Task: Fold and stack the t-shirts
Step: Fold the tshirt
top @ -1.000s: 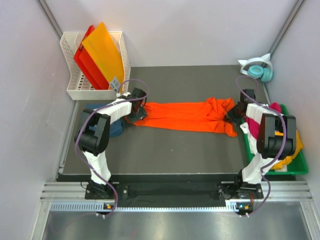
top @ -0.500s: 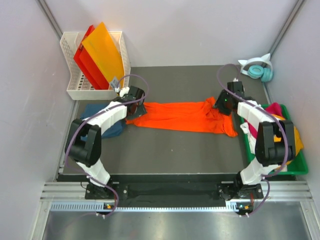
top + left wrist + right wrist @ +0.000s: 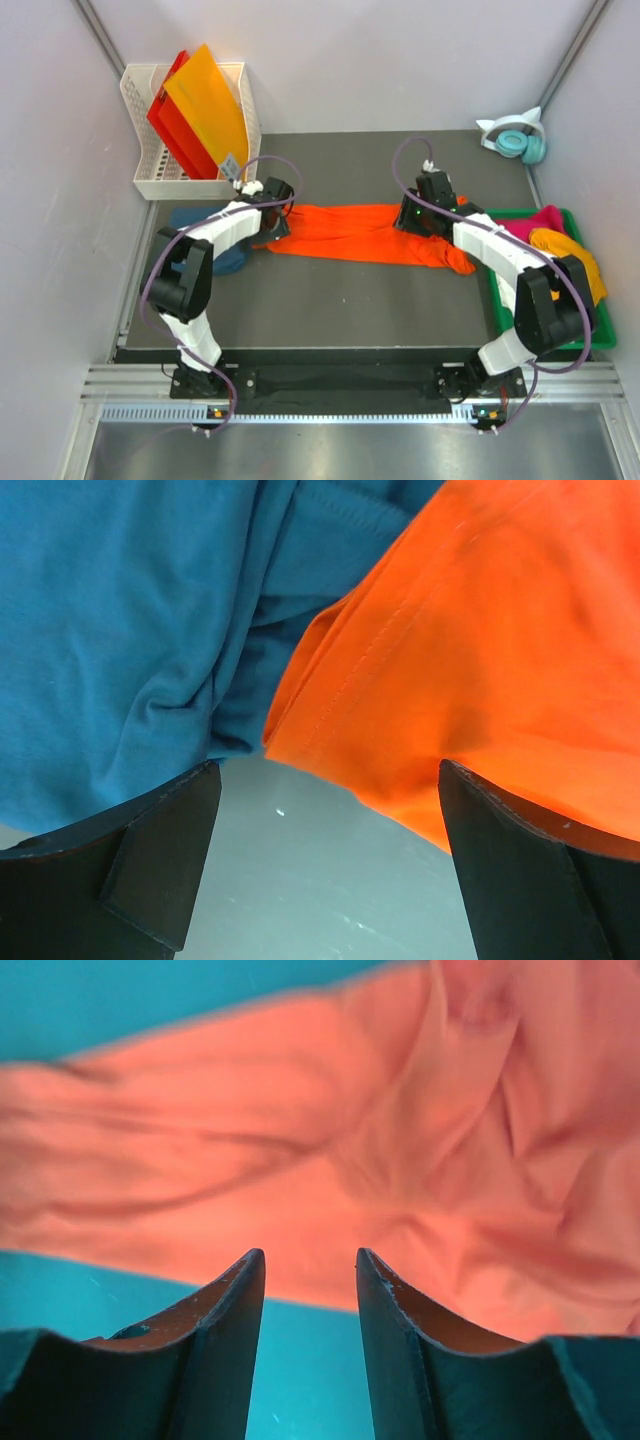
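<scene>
A large bright orange t-shirt (image 3: 350,232) lies stretched in a long band across the dark mat. Its right end is bunched. A dark teal-blue t-shirt (image 3: 230,260) lies crumpled at the band's left end. My left gripper (image 3: 270,222) hovers low where the two meet, jaws wide open and empty. In the left wrist view the teal cloth (image 3: 120,630) and the orange hem (image 3: 500,630) lie beyond the left gripper (image 3: 328,772), with bare mat between the fingers. My right gripper (image 3: 408,218) is over the band's right part. It is open and empty (image 3: 310,1256), above the orange cloth (image 3: 300,1160).
A green bin (image 3: 545,340) at the right edge holds a magenta t-shirt (image 3: 545,218) and a yellow-orange one (image 3: 575,255). A white basket (image 3: 140,120) with stiff orange and red sheets (image 3: 205,105) stands at the back left. Teal headphones (image 3: 515,138) sit at the back right.
My right gripper has opened, let go of the bunched right end and moved left from beside the bin to over the orange t-shirt. The left gripper has barely shifted.
</scene>
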